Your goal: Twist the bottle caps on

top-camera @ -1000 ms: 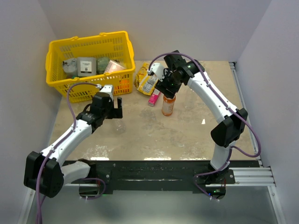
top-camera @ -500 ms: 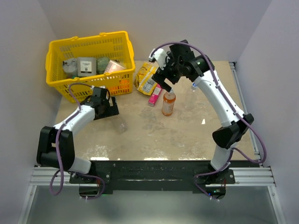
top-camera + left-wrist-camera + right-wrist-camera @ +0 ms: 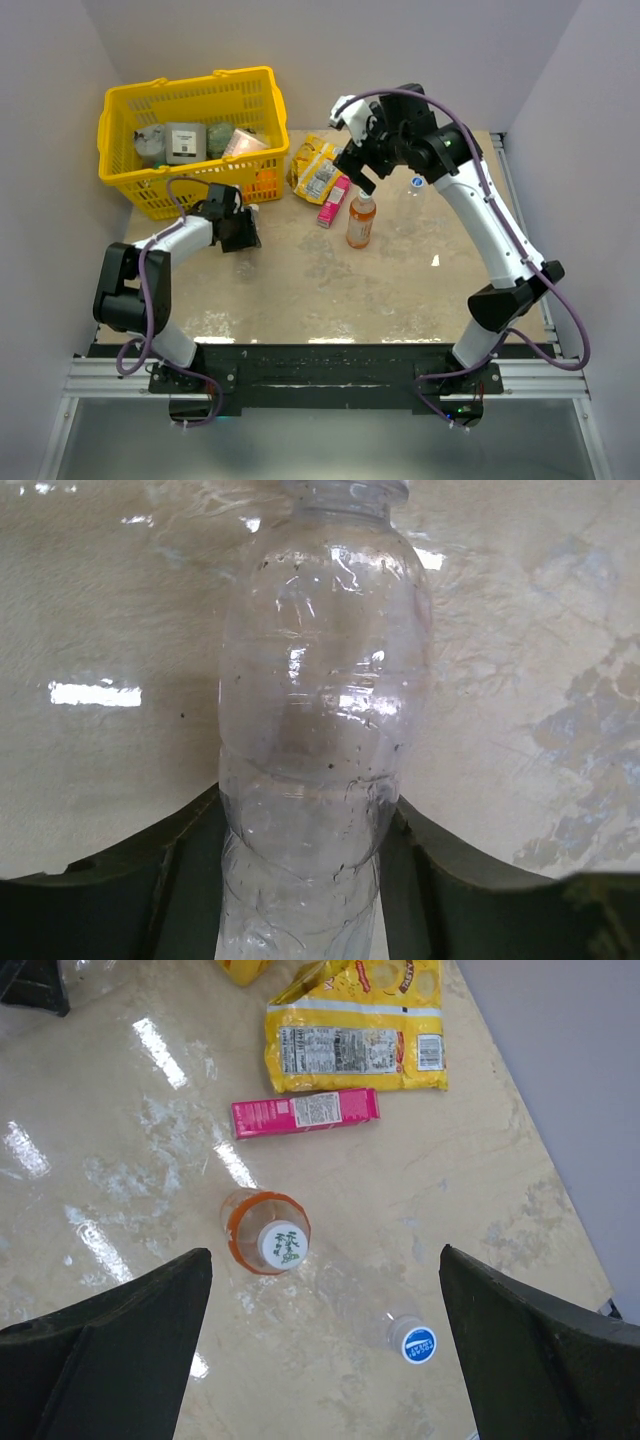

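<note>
An orange drink bottle (image 3: 361, 225) stands upright mid-table, its white cap (image 3: 284, 1244) on. Right of it stands a clear bottle (image 3: 414, 205) wearing a blue cap (image 3: 418, 1343). A second clear bottle (image 3: 320, 730) is at left.

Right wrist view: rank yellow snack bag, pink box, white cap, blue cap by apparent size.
1. yellow snack bag
2. pink box
3. white cap, on the orange bottle
4. blue cap: looks slightly smaller than the white one, but nearness to the camera may explain that, so the order of the two caps is unsure.
</note>
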Controlling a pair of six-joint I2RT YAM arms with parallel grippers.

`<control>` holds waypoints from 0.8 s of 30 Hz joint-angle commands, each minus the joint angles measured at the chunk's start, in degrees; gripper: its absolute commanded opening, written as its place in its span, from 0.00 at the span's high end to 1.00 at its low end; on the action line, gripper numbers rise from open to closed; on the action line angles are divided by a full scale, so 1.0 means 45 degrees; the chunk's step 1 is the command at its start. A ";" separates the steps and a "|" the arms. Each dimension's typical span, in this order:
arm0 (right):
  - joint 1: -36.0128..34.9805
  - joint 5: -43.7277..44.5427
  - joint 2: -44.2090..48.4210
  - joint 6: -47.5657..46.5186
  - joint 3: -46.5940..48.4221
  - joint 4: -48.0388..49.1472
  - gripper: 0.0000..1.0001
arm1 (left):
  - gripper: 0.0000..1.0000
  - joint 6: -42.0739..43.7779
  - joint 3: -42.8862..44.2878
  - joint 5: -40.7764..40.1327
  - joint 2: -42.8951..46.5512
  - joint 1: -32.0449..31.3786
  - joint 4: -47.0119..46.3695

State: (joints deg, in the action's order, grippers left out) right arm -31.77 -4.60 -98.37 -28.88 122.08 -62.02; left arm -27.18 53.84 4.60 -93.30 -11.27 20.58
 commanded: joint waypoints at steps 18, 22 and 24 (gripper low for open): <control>-0.0010 -0.7141 0.2329 0.7063 -0.3653 0.5695 0.02 | 0.57 0.5903 -0.3373 0.1829 0.7881 -0.4351 -0.7386; 0.0009 -0.7080 0.1646 0.7179 -0.3107 0.5480 0.03 | 0.58 0.5884 -0.3254 0.1479 0.8212 -0.4701 -0.7444; 0.0009 -0.7433 0.1586 0.7530 -0.3261 0.5889 0.04 | 0.58 0.5768 -0.3293 0.1264 0.8310 -0.4839 -0.7444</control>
State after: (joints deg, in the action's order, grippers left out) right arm -31.81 -32.69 -90.85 -0.73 105.73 -39.90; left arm -2.85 37.41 12.71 -57.49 -31.46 -8.82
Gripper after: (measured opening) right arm 0.972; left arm 0.566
